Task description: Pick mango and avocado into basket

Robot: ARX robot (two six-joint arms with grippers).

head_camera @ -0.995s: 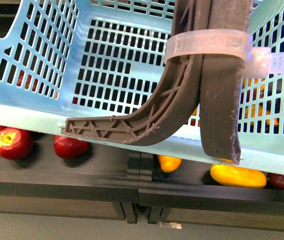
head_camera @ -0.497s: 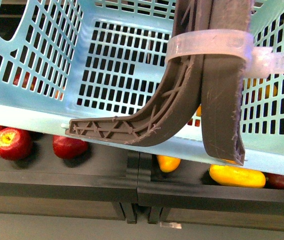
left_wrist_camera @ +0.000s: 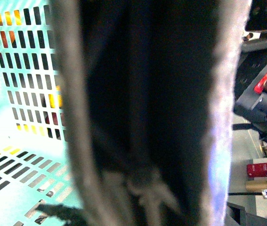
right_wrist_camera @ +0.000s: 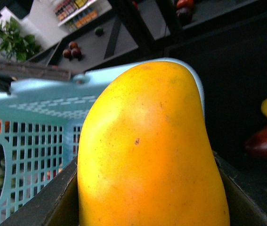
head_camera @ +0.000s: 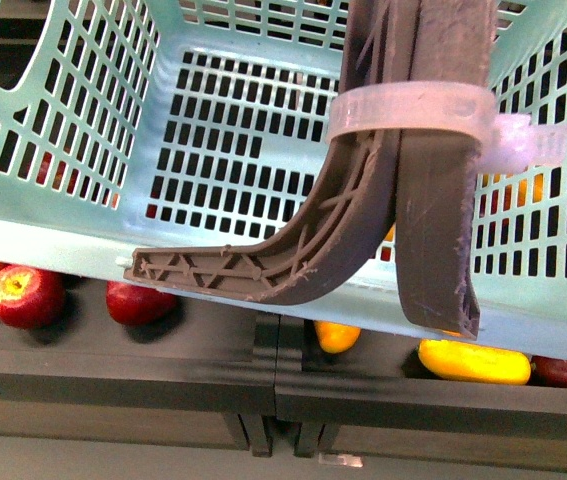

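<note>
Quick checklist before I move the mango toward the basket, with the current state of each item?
1. Right gripper grip on the mango: ok, dark fingers flank it on both sides.
2. Basket floor free: ok, the visible part is bare.
3. Handles out of the way: not ok, zip-tied together, they rise across the opening.
4. Mango above the opening: cannot tell, the front view does not show it.
5. Left gripper's hold on the handles: cannot tell, its fingers do not show.

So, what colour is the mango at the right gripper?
Yellow blending into orange, with tiny dark specks. The mango shows best in the right wrist view.
</note>
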